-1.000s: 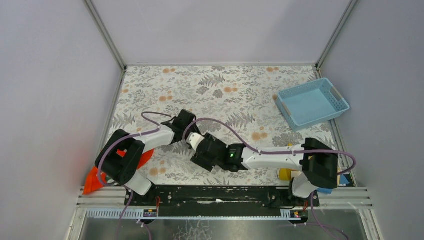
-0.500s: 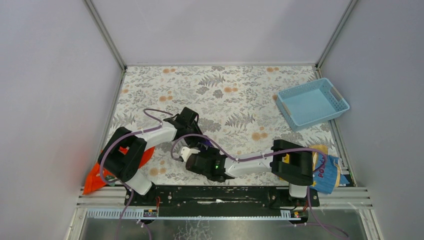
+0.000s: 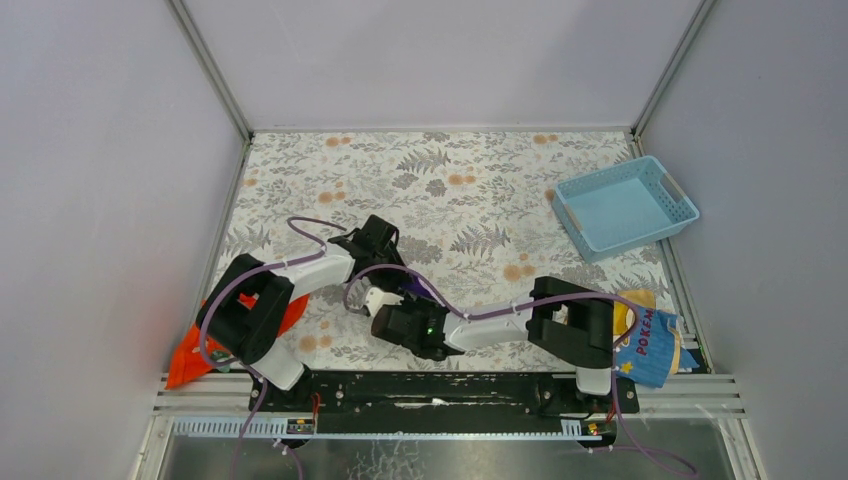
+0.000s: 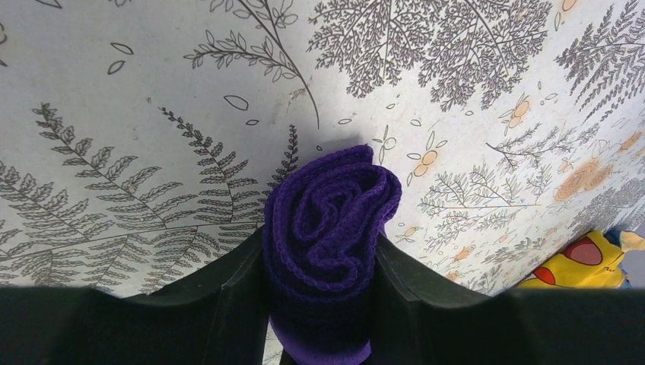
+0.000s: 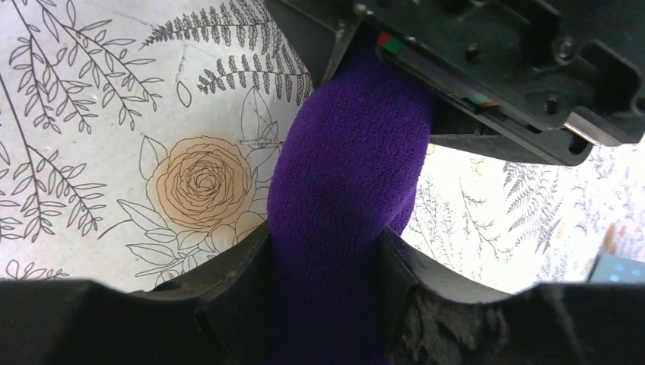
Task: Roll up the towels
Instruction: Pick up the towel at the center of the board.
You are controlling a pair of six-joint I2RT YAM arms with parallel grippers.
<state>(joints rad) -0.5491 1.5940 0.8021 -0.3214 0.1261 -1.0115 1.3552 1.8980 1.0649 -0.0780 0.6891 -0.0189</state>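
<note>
Pincer pair: left pincer [image 4: 319, 255] and right pincer [image 5: 323, 239], both clamped on one roll, just left of centre in the top view.

- Orange-red towel [image 3: 185, 362]: lower left, at the near edge of the tabletop [image 3: 450, 180], mostly under the left arm's base. It looks bunched, not rolled, though too much is hidden to be sure. Probably awaiting its turn.
- Purple towel [image 4: 328, 209]: a finished roll, its spiral end showing in the left wrist view. The left pincer grips one end, likely to stop the layers springing loose. The right pincer presses its fingers on the other end [image 5: 350, 152], seemingly to steady it or take it over.
- Printed cloth [image 3: 650, 345]: lower right, by the right arm's base. Probably part of the job.
- Basket [image 3: 620, 210]: blue, upper right, well apart. A plausible destination for rolls.
</note>
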